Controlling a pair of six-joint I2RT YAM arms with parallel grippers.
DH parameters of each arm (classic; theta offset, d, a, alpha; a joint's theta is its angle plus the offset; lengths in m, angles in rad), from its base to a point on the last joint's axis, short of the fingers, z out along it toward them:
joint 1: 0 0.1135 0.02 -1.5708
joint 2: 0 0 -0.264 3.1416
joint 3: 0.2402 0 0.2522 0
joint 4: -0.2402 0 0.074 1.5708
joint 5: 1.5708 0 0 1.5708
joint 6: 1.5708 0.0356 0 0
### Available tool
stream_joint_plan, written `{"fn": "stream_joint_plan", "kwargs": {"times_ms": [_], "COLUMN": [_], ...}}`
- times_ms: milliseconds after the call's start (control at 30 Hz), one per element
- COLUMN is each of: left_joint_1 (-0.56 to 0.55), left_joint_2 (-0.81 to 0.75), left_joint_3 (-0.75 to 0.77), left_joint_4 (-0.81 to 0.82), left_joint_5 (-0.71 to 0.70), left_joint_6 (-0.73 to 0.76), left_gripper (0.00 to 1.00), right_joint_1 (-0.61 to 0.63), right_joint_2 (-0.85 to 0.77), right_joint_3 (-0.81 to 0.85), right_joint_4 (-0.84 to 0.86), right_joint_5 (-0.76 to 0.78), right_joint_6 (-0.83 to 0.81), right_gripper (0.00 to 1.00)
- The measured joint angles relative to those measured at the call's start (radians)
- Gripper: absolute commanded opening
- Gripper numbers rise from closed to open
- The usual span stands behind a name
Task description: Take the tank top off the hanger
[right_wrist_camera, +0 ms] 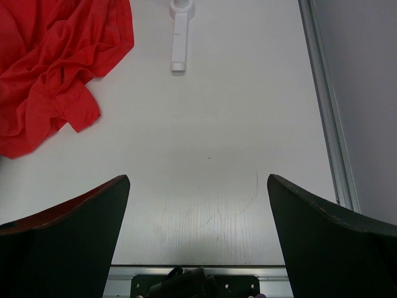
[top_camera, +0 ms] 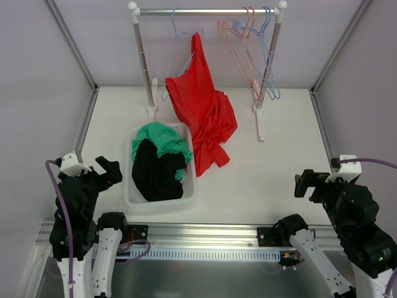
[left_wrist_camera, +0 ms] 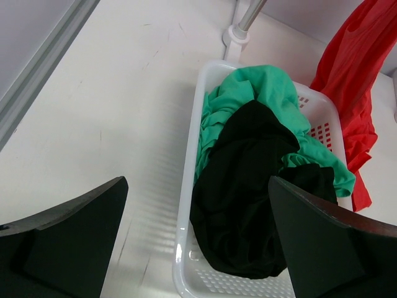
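Both wide, empty, left gripper (left_wrist_camera: 197, 186) sees basket (left_wrist_camera: 185, 208), right gripper (right_wrist_camera: 198, 185) tank top (right_wrist_camera: 56, 74), hanger (top_camera: 174, 28) only overhead

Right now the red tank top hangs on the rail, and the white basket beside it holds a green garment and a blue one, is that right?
Not quite. The garment lying with the green one in the white basket is black, not blue; the left wrist view shows it plainly. The red tank top does hang on the rail beside it.
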State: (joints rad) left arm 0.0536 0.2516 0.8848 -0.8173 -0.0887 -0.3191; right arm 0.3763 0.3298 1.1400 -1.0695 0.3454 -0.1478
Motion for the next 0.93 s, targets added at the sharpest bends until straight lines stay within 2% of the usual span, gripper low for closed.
{"fn": "stream_joint_plan", "kwargs": {"times_ms": [400, 567, 933], "left_joint_1": [-0.006, -0.045, -0.048], "left_joint_2": [-0.076, -0.121, -0.128], "left_joint_3": [-0.099, -0.113, -0.115], "left_joint_4": [0.079, 0.084, 0.092], "left_joint_5": [0.003, 0.002, 0.0], "left_joint_6": [0.001, 0.001, 0.0], "left_gripper": [0.99, 0.99, 0.99], "right_joint_1": [0.0, 0.0, 0.0], "right_joint_2": [0.011, 0.029, 0.035], "right_joint_3": [-0.08, -0.086, -0.092], "right_joint_4": [0.067, 0.089, 0.108], "right_joint_5": [-0.007, -0.019, -0.03], "right_joint_6": [-0.002, -0.002, 0.001], "right_gripper": [1.0, 1.0, 1.0]}}
